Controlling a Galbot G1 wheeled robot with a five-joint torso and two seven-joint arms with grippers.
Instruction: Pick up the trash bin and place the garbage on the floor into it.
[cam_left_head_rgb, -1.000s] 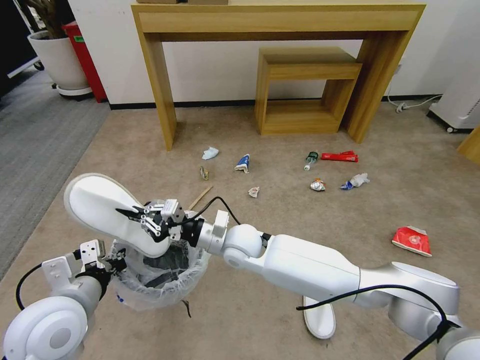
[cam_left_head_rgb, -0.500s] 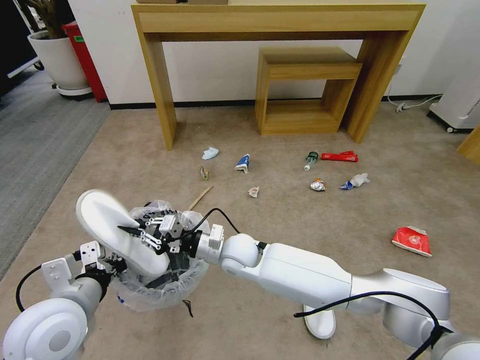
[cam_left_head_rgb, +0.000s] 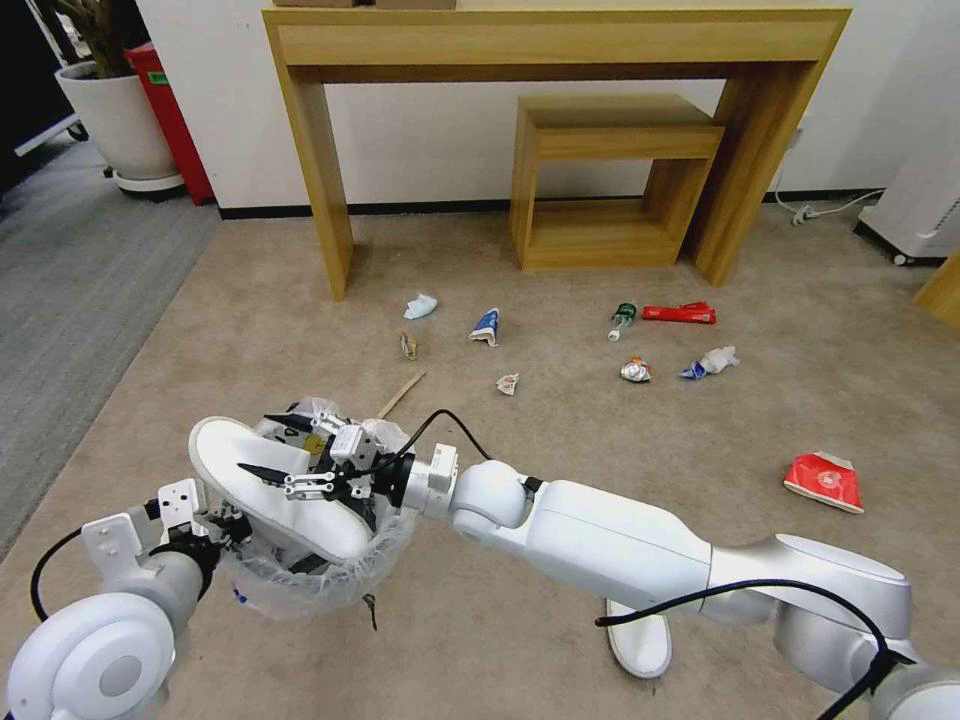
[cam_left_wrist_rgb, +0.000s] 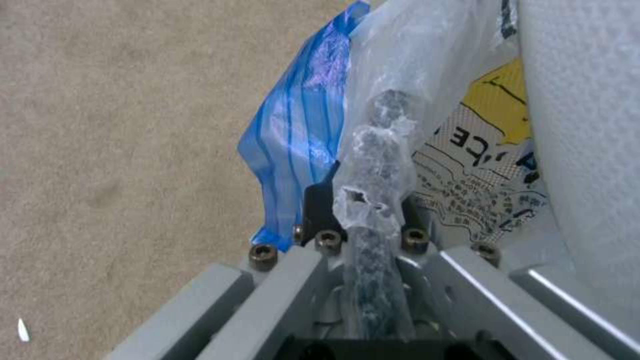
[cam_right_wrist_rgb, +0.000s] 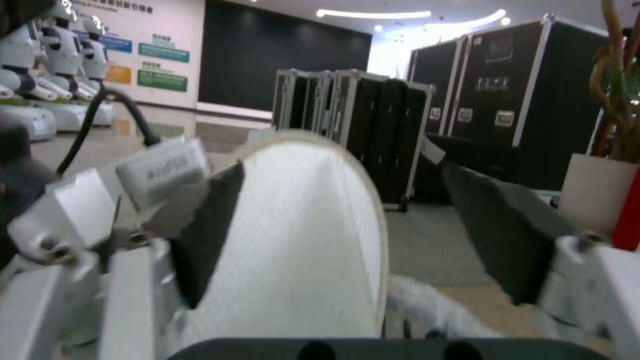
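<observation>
Slipper (cam_left_head_rgb: 275, 487) lowered onto bin (cam_left_head_rgb: 300, 585), right tool (cam_left_head_rgb: 290, 460) released

Head view bright, even indoor light; soft faint shadows on carpet (cam_left_head_rgb: 560, 300) under wooden table (cam_left_head_rgb: 556, 40); wide-angle bending toward edges. Left wrist view sharp on crinkled plastic bag (cam_left_wrist_rgb: 380, 150), mild glare. Right wrist view dim, soft; near white slipper (cam_right_wrist_rgb: 307, 240) blurred; ceiling lights (cam_right_wrist_rgb: 373, 14) blown out.

You see a white slipper (cam_left_head_rgb: 270, 485) with a fine dimpled weave over the trash bin (cam_left_head_rgb: 300, 580), whose translucent white liner carries blue stripes, with black lettering and a yellow patch inside the bin. On the beige floor (cam_left_head_rgb: 560, 460) lie a red-and-white cup (cam_left_head_rgb: 825, 480) and a red packet (cam_left_head_rgb: 680, 314).
</observation>
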